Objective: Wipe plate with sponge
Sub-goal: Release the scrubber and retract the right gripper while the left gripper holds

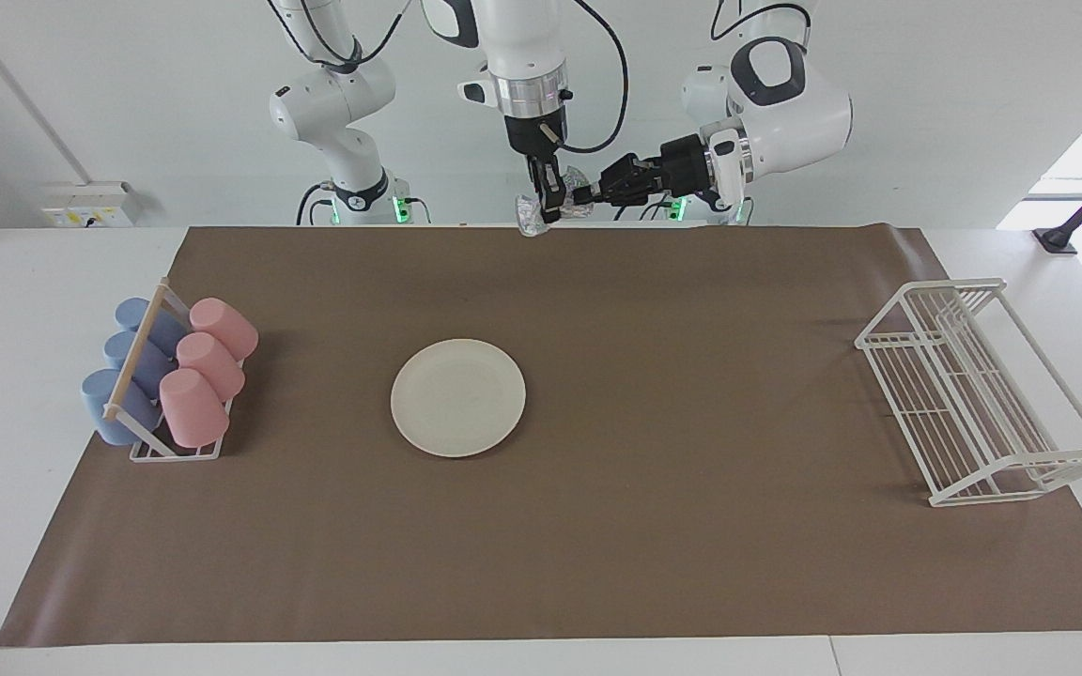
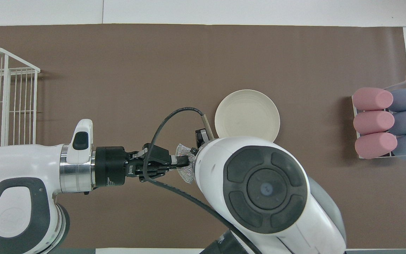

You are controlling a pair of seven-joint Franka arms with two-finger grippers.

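Bright, even light, soft faint shadows, daylight glare at one edge, sharp focus

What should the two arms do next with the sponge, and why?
Probably the right gripper should let go fully and draw back. Both grippers meet at the sponge, up in the air at the robots' edge of the mat; the left gripper is shut on it, and the plate lies bare.
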